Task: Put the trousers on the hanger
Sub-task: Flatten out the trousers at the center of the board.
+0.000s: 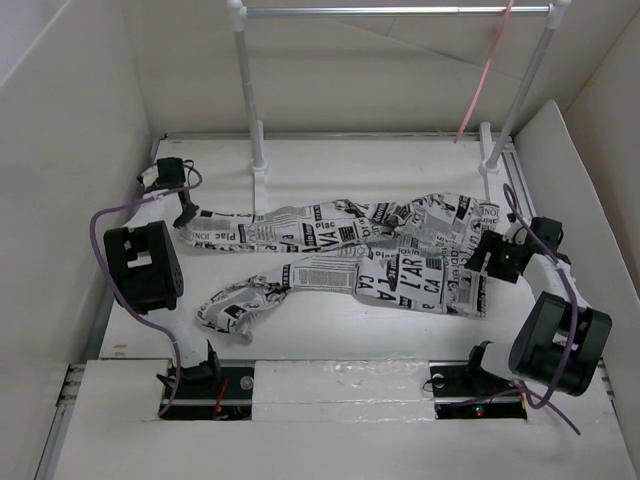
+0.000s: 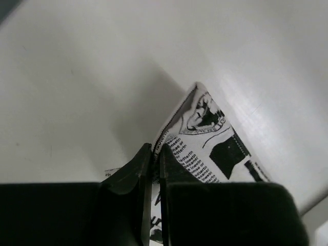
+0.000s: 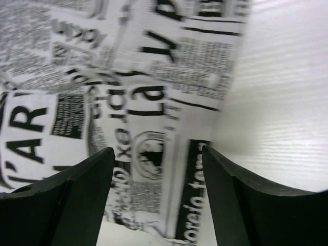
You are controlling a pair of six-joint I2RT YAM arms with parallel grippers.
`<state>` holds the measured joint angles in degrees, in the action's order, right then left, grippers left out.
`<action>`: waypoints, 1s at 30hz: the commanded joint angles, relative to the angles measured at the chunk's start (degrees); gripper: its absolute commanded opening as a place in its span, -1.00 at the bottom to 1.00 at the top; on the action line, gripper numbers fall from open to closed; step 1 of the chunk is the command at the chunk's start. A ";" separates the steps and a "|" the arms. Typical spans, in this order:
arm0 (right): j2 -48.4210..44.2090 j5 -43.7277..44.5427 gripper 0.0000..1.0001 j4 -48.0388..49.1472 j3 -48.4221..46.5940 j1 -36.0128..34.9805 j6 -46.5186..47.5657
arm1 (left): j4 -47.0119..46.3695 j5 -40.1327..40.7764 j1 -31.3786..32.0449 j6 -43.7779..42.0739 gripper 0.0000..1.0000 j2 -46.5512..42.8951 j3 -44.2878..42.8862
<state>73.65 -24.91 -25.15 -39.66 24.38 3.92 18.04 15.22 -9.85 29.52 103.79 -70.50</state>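
top external view: i read the trousers (image 1: 350, 255) lying flat on the table (image 1: 330, 330) in front of the rack (image 1: 256, 120). they spread from just left of the rack's left post across to its right post. the waist end lies toward the right post and the two legs run left. the hanger (image 1: 484, 78) hangs slanted from the rack's silver bar near the right post, apart from the trousers. the left gripper (image 1: 186, 213) sits at the tip of the rear leg, just left of the rack's left post. the right gripper (image 1: 492, 255) sits at the waist end, in front of the rack's right post.

left wrist view: the left gripper (image 2: 155, 156) is closed narrow, with a raised fold of the trousers (image 2: 210, 133) pinched between its fingers (image 2: 130, 174).

right wrist view: the right gripper (image 3: 159, 159) stands wide, its fingers (image 3: 87, 179) apart over the trousers (image 3: 128, 77) and holding nothing. i cannot tell whether the tips touch the cloth.
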 commanded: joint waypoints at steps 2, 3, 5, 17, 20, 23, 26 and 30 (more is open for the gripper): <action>4.63 2.15 0.51 3.52 -2.35 2.25 -1.55 | 0.94 6.31 -0.70 3.61 -1.00 -3.24 -10.07; 6.49 1.45 0.51 3.44 -3.05 2.25 -1.55 | 0.51 5.09 -0.70 4.23 -1.00 -4.89 -10.62; 12.01 -0.83 0.51 4.22 -4.63 1.21 -1.38 | -3.18 0.54 -0.70 4.76 -1.00 -7.36 -9.93; 15.40 -0.51 -1.00 6.51 -5.61 6.79 -3.48 | -4.24 5.15 0.53 5.98 -1.00 -17.12 -9.13; 8.28 4.05 -1.00 5.03 -5.34 10.24 -5.77 | -6.08 1.95 -1.13 10.98 -1.00 -19.23 -7.03; 4.24 6.70 -1.00 2.04 -6.48 14.37 -6.12 | -1.71 2.87 -1.67 11.88 -1.00 -17.05 -12.00; 3.96 5.49 -0.99 1.94 -6.22 18.06 -6.65 | -2.22 4.81 -1.67 10.04 -1.00 -17.39 -10.19; 7.56 1.89 -0.41 2.46 -7.18 19.12 -4.98 | -3.54 6.75 -1.67 8.28 -1.00 -15.03 -4.30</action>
<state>79.13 -22.33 -23.38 -44.93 42.81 -1.89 15.62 18.39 -10.96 38.83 87.57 -77.67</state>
